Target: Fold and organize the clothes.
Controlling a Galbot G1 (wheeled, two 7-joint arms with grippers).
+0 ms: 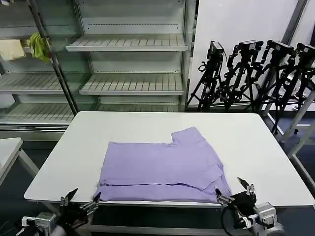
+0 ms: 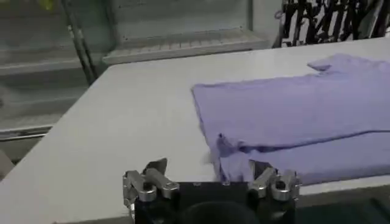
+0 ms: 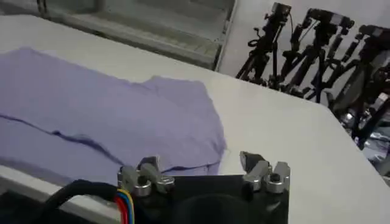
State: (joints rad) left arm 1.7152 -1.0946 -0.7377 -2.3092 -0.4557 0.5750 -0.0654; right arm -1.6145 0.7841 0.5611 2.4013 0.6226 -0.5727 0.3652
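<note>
The clothes are one lavender T-shirt point(image 1: 165, 169), lying partly folded on the white table point(image 1: 246, 142), plain side up, with one sleeve point(image 1: 189, 136) sticking out toward the back. Its near hem runs along the table's front edge. My left gripper point(image 1: 82, 199) hangs open just off the front edge, by the shirt's near left corner point(image 2: 220, 146). At the near right corner point(image 3: 210, 159) my right gripper point(image 1: 235, 192) also stands open. Neither holds any fabric. The left wrist view shows the left gripper point(image 2: 208, 170) open; the right gripper point(image 3: 201, 163) is wide open in its own view.
Metal shelves point(image 1: 130, 64) stand behind the table, with a yellow-green cloth point(image 1: 38, 45) and a cream cloth point(image 1: 11, 49) at the far left. Black tripods point(image 1: 256, 73) crowd the back right. A second small table's corner point(image 1: 7, 150) is at the left.
</note>
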